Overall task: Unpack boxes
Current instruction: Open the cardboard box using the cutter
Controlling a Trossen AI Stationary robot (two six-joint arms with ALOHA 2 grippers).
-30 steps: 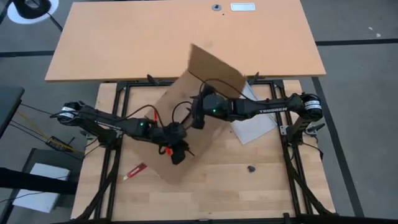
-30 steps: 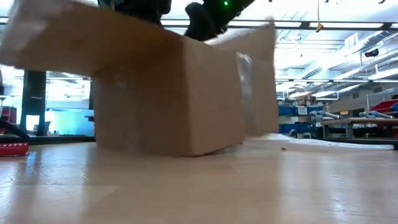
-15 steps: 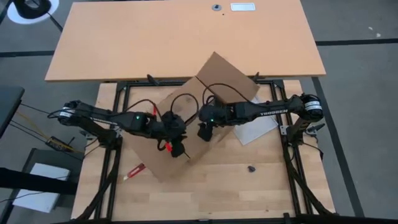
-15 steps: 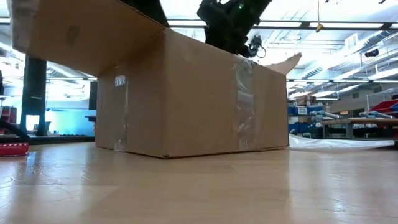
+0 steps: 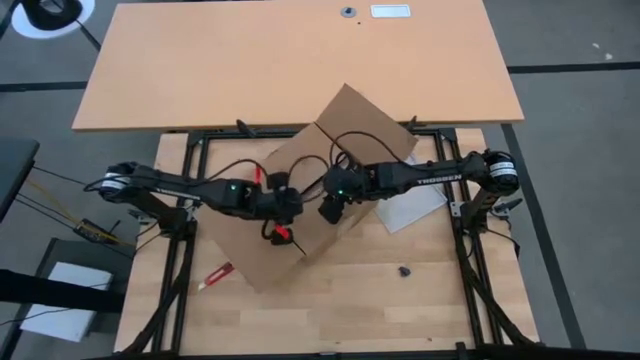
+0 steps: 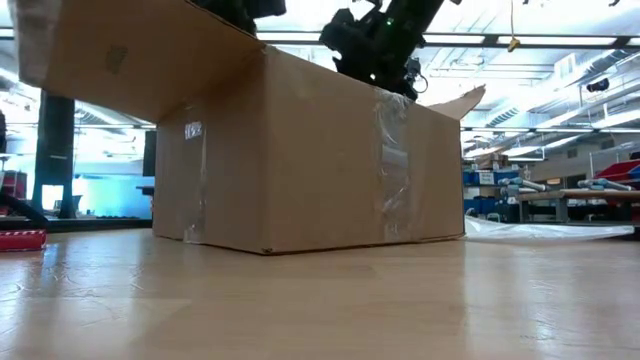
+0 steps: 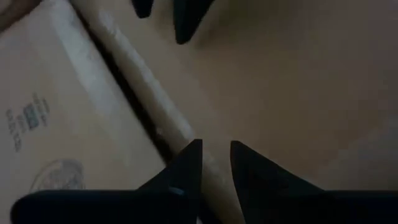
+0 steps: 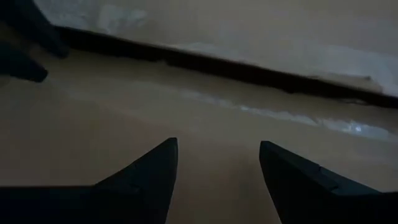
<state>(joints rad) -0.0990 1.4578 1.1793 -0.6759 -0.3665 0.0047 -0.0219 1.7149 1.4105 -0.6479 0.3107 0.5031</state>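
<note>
The brown cardboard box (image 6: 300,170) stands flat on the table, taped along its side. One flap (image 6: 120,50) slants up at its near-left end and another (image 5: 355,120) lies out at the far right. Both grippers are over the box's top. My left gripper (image 7: 216,152) has its fingers close together astride a pale cardboard edge; it also shows in the high view (image 5: 287,228). My right gripper (image 8: 217,152) stands open just above the cardboard beside a taped seam (image 8: 280,112), with nothing between its fingers. My left gripper has a pale cardboard edge (image 7: 177,134) of the box's top running in between its two fingers. The fingers slant down from the table's left and lie across that edge. They hide the place of contact itself. The box rests flat on the table.
A red-handled tool (image 5: 215,273) lies near the box's near-left corner. A small dark object (image 5: 404,270) sits at the near right. A pale plastic bag (image 5: 415,200) lies right of the box. A large desk (image 5: 300,60) stands beyond the far edge.
The box, tipped up off the table a second ago, has come down flat and turned, and its far flap has swung out to the far right. It has stayed still since. My right gripper has sunk toward the box. Both wrists have rolled.
</note>
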